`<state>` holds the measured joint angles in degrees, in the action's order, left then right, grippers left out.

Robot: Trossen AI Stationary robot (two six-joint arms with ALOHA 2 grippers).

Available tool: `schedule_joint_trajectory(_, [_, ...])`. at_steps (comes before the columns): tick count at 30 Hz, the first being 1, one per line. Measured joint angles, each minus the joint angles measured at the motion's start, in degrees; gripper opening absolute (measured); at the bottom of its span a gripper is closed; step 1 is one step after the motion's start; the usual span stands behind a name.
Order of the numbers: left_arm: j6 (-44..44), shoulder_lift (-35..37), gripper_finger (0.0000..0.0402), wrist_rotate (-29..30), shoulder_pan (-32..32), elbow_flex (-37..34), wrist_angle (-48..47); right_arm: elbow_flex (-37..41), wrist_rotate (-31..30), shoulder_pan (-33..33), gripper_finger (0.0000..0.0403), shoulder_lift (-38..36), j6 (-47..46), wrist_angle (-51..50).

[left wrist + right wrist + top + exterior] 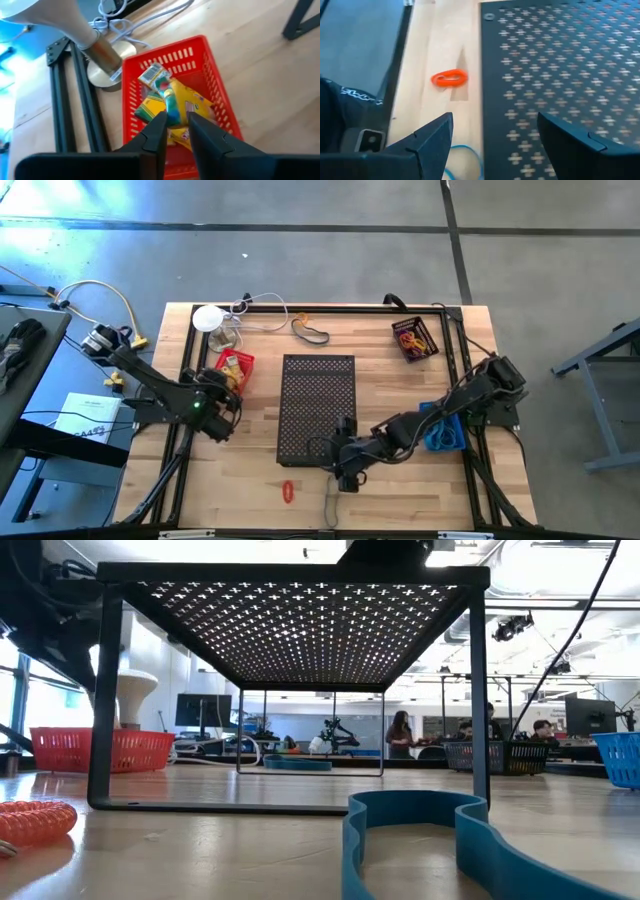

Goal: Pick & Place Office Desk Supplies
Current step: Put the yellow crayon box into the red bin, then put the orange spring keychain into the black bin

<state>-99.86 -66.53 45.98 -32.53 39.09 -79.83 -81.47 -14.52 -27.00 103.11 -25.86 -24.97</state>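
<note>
A red basket (235, 370) at the table's left holds yellow boxes (192, 105). My left gripper (176, 132) hovers just above it, its fingers a narrow gap apart with nothing between them. A red-orange loop (288, 492) lies flat on the wood near the front edge, also seen in the right wrist view (449, 78). My right gripper (495, 145) stands wide open above the near right corner of the black perforated stand (318, 408), short of the loop. A thin blue band (430, 840) stands on edge at the front. A dark band (310, 332) lies at the back.
A dark bin (414, 338) with red and yellow loops sits at the far right, and a blue basket (440, 430) lies under my right arm. A white lamp (208, 318) with cords stands behind the red basket. Black frame rails (75, 100) run along the table's edges.
</note>
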Motion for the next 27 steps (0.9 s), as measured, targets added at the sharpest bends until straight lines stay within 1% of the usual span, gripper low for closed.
schedule_joint_trajectory(3, [0.76, -1.58, 0.0084, 0.77, 1.26, 0.0, -0.03, 0.0, -0.12, -0.96, 0.0277, 0.0, -0.01, 1.07])
schedule_joint_trajectory(10, [2.87, -1.8, 0.0111, 8.15, 2.72, 1.07, -1.34, 0.0, -0.2, -2.8, 0.0277, 0.0, -0.01, 3.01])
schedule_joint_trajectory(13, [6.36, -1.8, 0.0115, 10.68, 4.25, 1.07, -1.42, 0.0, -0.34, -3.36, 0.0277, 0.0, -0.01, 3.5])
schedule_joint_trajectory(16, [7.41, -1.8, 0.0115, 11.32, 5.34, 1.14, -1.39, 0.0, -0.36, -3.5, 0.0277, 0.0, -0.7, 4.01])
schedule_joint_trajectory(19, [7.59, -1.8, 0.0116, 10.76, 4.14, 2.76, -0.73, 0.0, -0.36, -3.48, 0.0277, 0.0, -2.17, 3.88])
schedule_joint_trajectory(21, [9.35, -1.8, 0.0116, 8.88, 2.05, 5.37, 0.8, 0.0, -0.32, -3.5, 0.0277, 0.0, -2.41, 3.8])
schedule_joint_trajectory(25, [22.38, -1.8, 0.0116, 3.13, -2.95, 13.31, 7.44, 0.0, -0.14, -3.9, 0.0277, 0.0, -2.46, 3.73])
schedule_joint_trajectory(27, [29.18, -1.78, 0.0116, 1.02, -5.98, 15.91, 12.76, 0.0, -0.28, -4.24, 0.0277, 0.0, -2.96, 3.71])
